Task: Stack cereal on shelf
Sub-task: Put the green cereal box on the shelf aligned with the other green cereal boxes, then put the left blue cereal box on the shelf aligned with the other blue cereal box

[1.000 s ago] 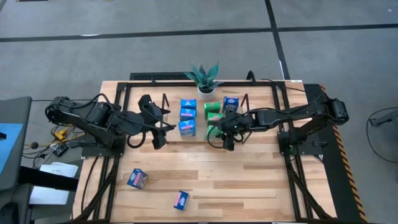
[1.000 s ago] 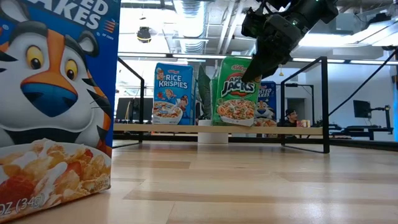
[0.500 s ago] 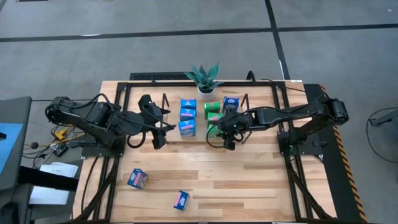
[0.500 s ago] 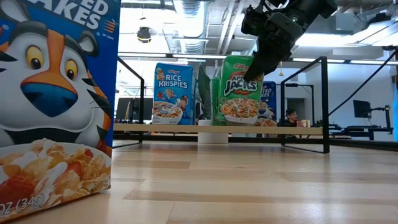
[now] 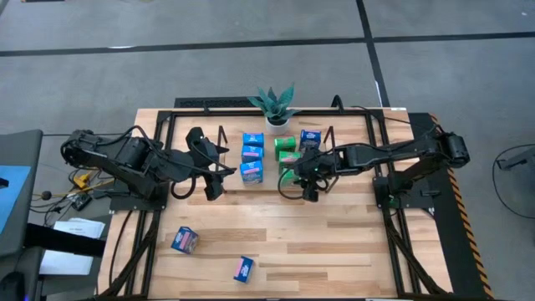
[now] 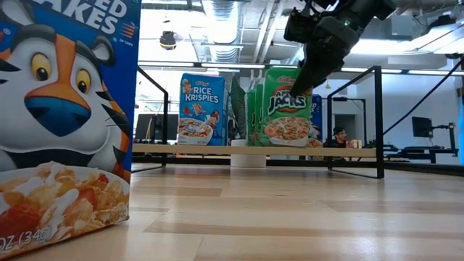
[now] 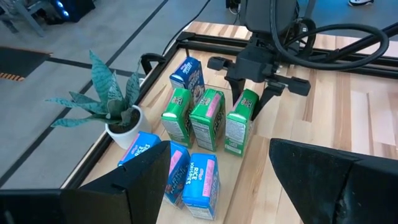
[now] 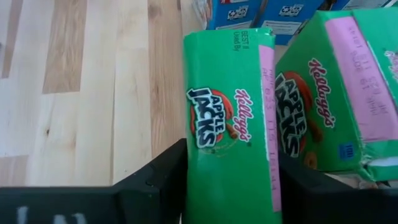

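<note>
Near the front edge of the slatted light-wood table (image 5: pixel 334 242) lie two small blue cardboard cereal boxes (image 5: pixel 185 240) (image 5: pixel 243 267), toward its left corner. Farther back, on the low light-wood shelf in a thin black wire frame (image 6: pixel 348 152), the right claw (image 5: pixel 303 179) is closed around an upright bright green Apple Jacks box (image 7: pixel 240 122), which stands just beside two more green boxes (image 7: pixel 208 119). The left claw (image 5: pixel 219 177) hangs with its fingers spread wide and empty, near a row of three blue boxes (image 5: pixel 252 155) on the shelf. Another blue box (image 5: pixel 310 138) stands behind the green ones. A small potted plant with spiky green leaves (image 5: pixel 277 106) sits at the table's far edge.
</note>
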Tool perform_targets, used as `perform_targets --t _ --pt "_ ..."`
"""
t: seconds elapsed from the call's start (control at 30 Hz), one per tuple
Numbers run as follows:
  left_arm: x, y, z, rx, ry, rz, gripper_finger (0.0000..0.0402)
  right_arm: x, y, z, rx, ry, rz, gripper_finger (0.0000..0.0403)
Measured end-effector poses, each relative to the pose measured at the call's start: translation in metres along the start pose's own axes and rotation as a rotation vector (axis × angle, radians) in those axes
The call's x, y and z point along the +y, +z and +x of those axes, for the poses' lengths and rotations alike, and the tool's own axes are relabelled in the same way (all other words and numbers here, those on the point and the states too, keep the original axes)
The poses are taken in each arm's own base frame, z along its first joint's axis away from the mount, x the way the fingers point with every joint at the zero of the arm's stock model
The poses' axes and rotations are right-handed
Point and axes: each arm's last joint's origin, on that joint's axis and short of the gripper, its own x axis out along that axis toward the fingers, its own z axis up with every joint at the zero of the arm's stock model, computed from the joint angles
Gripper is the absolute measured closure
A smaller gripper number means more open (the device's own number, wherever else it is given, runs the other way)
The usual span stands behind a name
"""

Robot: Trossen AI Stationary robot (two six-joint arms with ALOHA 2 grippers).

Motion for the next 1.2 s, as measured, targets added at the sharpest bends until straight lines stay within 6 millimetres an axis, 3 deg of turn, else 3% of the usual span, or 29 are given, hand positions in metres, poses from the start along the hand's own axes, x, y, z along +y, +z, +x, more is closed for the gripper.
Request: perform_targets --t 0.3,0.63,0.93,1.2 --pt "0.000 0.000 0.000 0.000 0.000 -0.006 0.0136 -0.001 0.001 0.000 -0.015 -0.033 0.001 0.0170" --pt "0.000 0.000 0.000 0.000 0.000 -0.025 0.0136 -0.001 -0.001 0.000 0.006 -0.035 0.008 0.0164" --pt "0.000 0.000 0.000 0.000 0.000 -0.025 0.0136 -0.002 -0.009 -0.001 0.086 -0.044 0.006 0.0134" --pt "-0.001 0.000 0.000 0.007 -0.022 -0.061 0.0136 -0.003 -0.015 -0.018 0.129 -0.096 0.047 0.0133"
